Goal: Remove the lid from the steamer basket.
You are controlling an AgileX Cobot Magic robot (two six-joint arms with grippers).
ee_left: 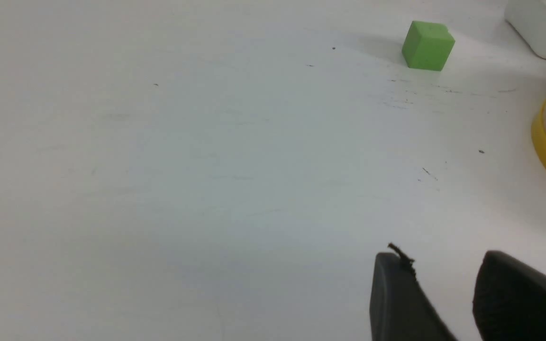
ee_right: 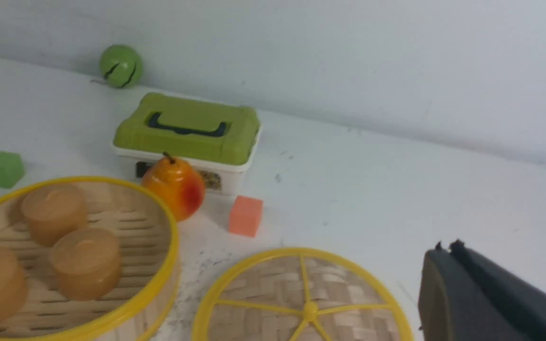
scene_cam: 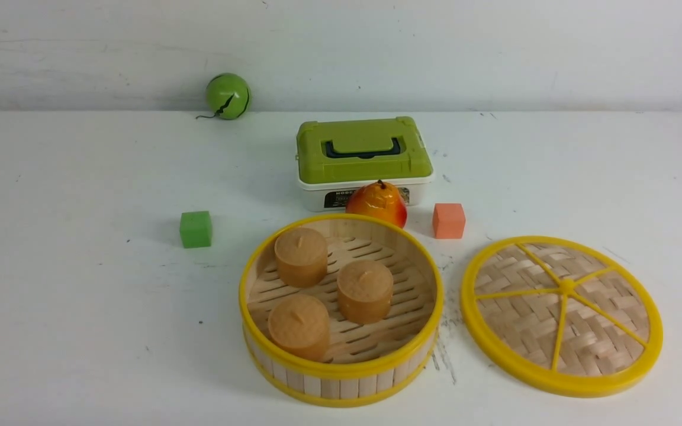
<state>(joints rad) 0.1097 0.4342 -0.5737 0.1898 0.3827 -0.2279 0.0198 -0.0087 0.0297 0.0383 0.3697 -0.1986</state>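
Since the lid (scene_cam: 561, 315) is seen lying flat on the white table (scene_cam: 80, 296), just beside the steamer basket (scene_cam: 341, 367) and clear of its rim, the lifting step is judged done, and what remains is judged to be no more than withdrawal. The basket stands open, with three brown cylindrical cakes (scene_cam: 329, 293) on its slatted floor.

From the right claw (ee_right: 448, 265) the lid is found close by, ahead and to the side, with the basket to the left of it; nothing is held there, and the two fingers are shown pressed together. The left claw (ee_left: 443, 284) is shown with a gap between its fingers (ee_left: 396, 303), nothing between them, bare table ahead, the green cube (ee_left: 427, 45) well ahead and a sliver of the basket wall off to one side.

No further grasp is judged to be called for; if any move follows, only a clear retreat from lid and basket is needed.

Neither arm is caught in the front view. Only the fingertips are visible in each wrist view, the rest being cut off by the frame. The white box with its green top (scene_cam: 363, 151) is partly hidden behind an orange-red pear (scene_cam: 378, 203), and its label cannot be read. The lid's near edge is cut off in the right wrist view.
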